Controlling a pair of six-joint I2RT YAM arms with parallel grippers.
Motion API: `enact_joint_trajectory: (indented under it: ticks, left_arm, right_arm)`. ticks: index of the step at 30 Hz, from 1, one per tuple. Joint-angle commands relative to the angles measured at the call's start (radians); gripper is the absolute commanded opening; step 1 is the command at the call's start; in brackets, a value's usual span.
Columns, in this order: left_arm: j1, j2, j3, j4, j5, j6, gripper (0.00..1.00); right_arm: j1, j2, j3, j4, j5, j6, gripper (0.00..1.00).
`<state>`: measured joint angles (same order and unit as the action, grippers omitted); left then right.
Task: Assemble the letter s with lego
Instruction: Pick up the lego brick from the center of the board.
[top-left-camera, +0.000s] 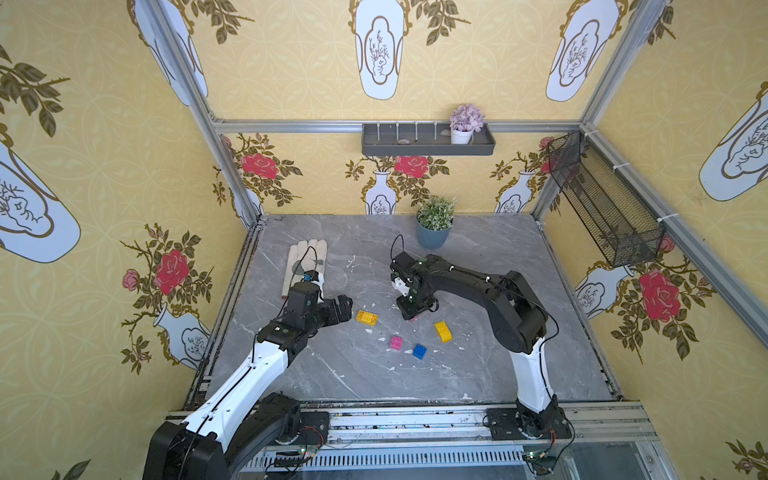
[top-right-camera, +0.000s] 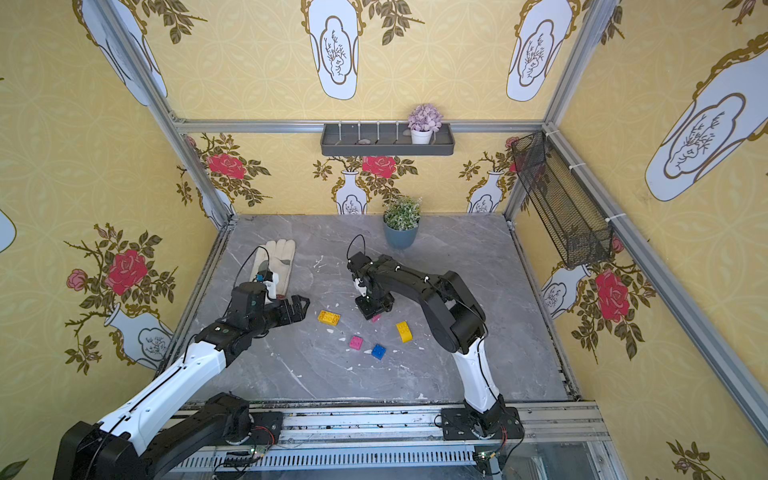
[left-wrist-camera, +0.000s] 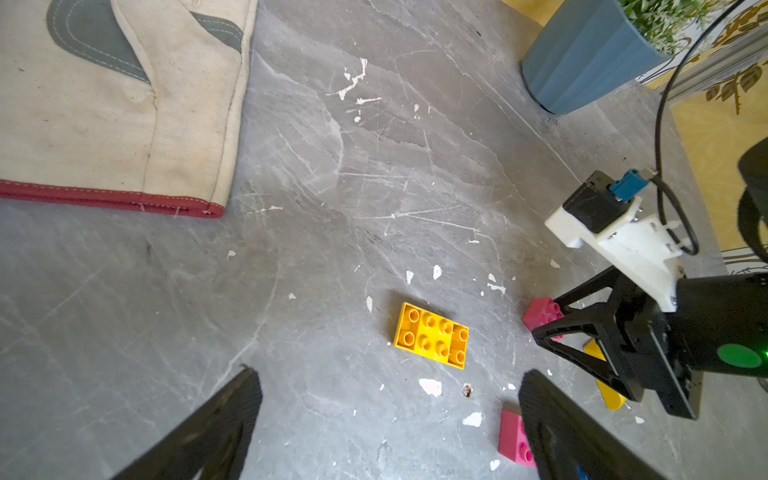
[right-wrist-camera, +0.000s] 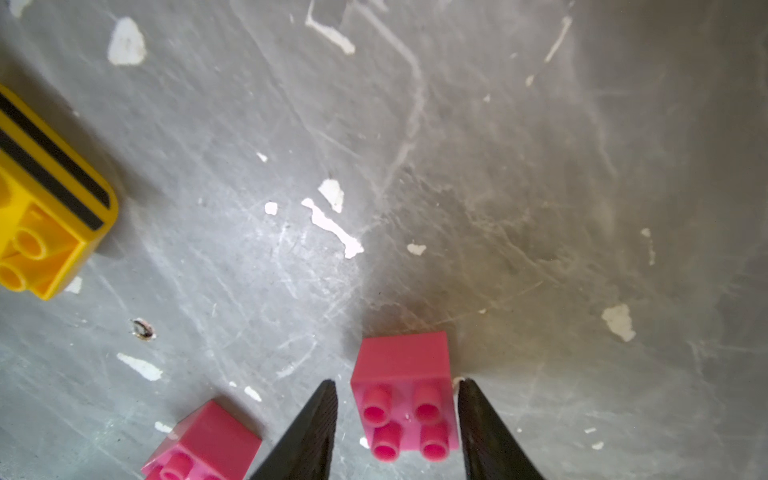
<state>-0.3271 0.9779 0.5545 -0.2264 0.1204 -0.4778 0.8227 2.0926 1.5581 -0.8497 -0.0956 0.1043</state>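
Down at the front, a metal rail (top-left-camera: 415, 420) holds two robot arms. Behind it is a grey table (top-left-camera: 498, 374) with five lego bricks on it, all apart, none stuck together. The right gripper (right-wrist-camera: 397, 380) points down at one pink brick (right-wrist-camera: 401, 395) on the table. Its jaws are partway in, one on each side of the brick, and a thin gap shows on one side. The left gripper (top-left-camera: 345, 308) hangs wide open with nothing in it, just beside a flat yellow brick (top-left-camera: 367, 317). Near the middle lie a second pink brick (top-left-camera: 396, 342), a blue brick (top-left-camera: 419, 351) and a tipped yellow brick (top-left-camera: 443, 331). A glove (top-left-camera: 307, 257) lies back left.
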Motion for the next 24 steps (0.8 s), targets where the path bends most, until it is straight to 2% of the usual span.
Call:
enact_joint_trajectory:
  ticks: [1,9,17,24]
  left_arm:
    - [0.002,-0.002,-0.007,-0.007,0.006,0.006,0.99]
    - [0.001,-0.001,-0.005,-0.007,0.006,0.008,0.99]
    - [0.001,-0.001,-0.005,-0.007,0.005,0.009,0.99]
    - [0.002,0.000,0.004,-0.007,0.012,-0.011,0.99]
  right_arm:
    - [0.002,0.006,-0.003,0.008,0.013,0.011,0.47]
    - [0.004,0.002,-0.012,0.014,0.029,0.017,0.42]
    - [0.006,-0.016,-0.010,0.020,0.057,0.025,0.32]
    - [0.034,-0.027,0.100,-0.026,0.050,-0.020,0.31]
